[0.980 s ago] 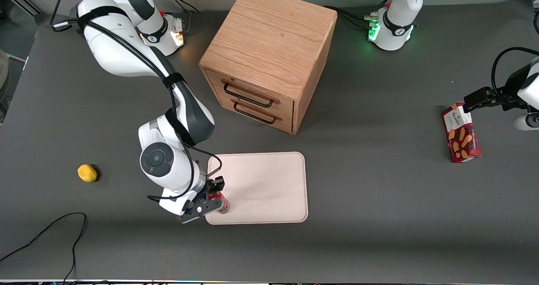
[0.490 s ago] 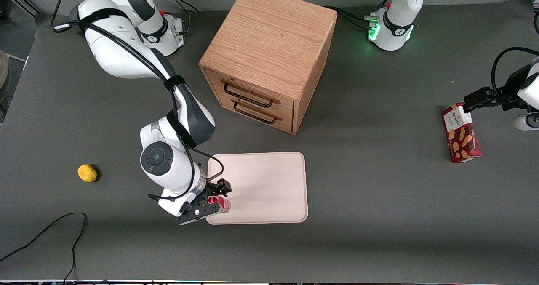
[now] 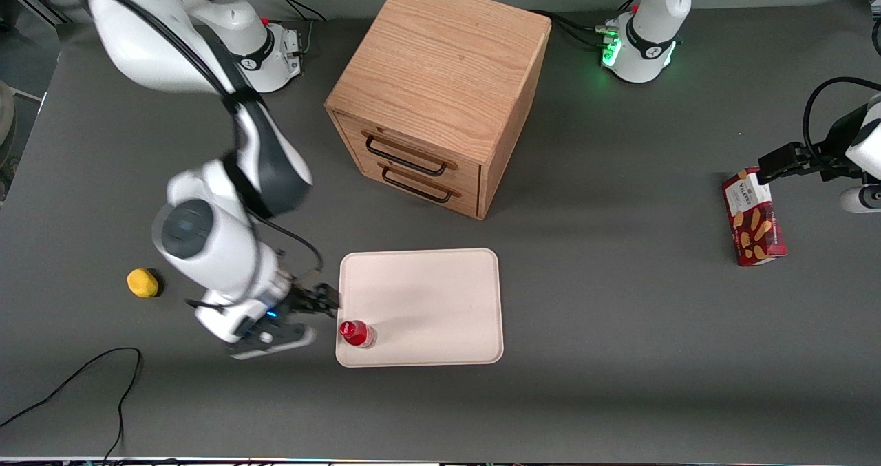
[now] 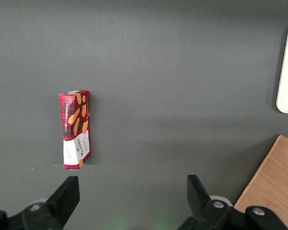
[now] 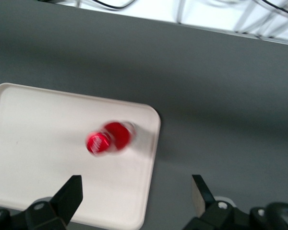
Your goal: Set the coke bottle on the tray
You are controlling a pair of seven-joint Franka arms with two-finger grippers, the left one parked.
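My gripper (image 3: 303, 314), fingers spread and empty, has pulled up and away from the small red-capped coke bottle (image 3: 356, 333), which a moment ago sat between them. It now stands upright beside me in a corner of the flat cream-white tray (image 3: 440, 294); placement looks complete.

coke bottle (image 3: 356, 333) crowds one tray (image 3: 440, 294) corner — open gripper (image 3: 311, 316) beside it.
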